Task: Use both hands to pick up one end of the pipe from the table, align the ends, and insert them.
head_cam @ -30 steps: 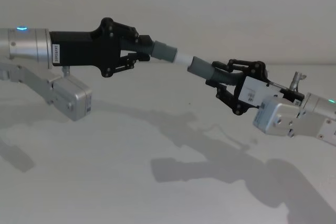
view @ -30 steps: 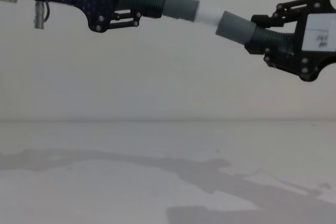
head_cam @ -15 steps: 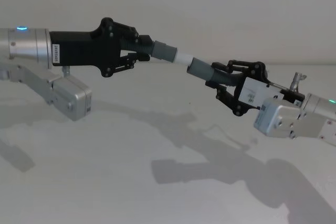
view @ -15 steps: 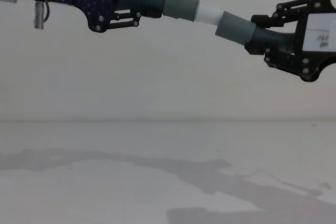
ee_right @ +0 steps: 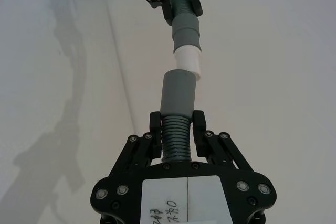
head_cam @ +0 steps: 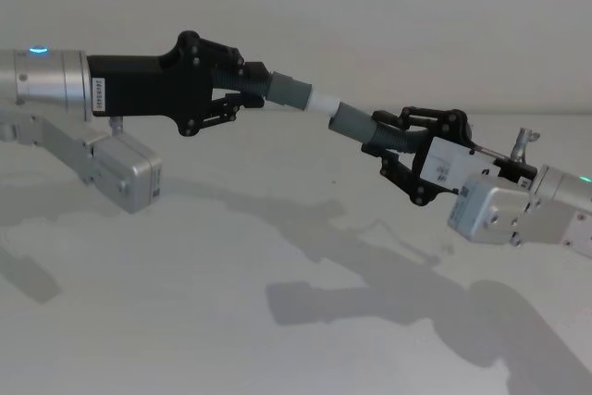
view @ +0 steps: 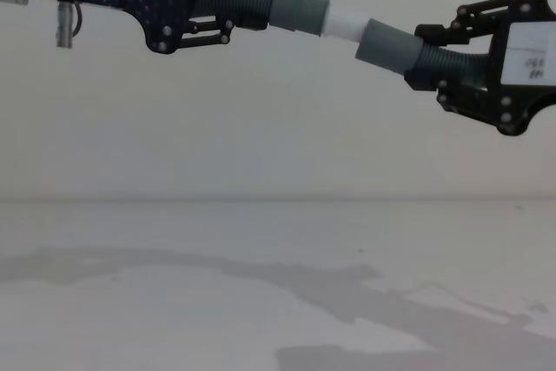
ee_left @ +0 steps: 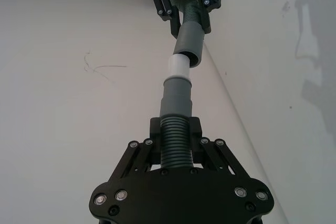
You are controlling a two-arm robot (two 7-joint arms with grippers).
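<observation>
While both hose pieces hang in the air well above the white counter (head_cam: 185, 321), the left pincer (head_cam: 242, 88) is clamped on the ribbed section of the hose with the white-tipped cuff (head_cam: 305, 95), and the right pincer (head_cam: 393, 140) is clamped on the ribs just behind the wide dark grey cuff (head_cam: 350, 120). The white tip (view: 346, 21) meets the mouth of the wide cuff at a slight angle, with much of it still exposed. Corrugated hose is probably light and bends easily, so a grip close behind each smooth cuff, as here, likely keeps the ends steady. Each arm reaches in roughly level from its own side, the left one higher, the pincers pointing toward each other.
</observation>
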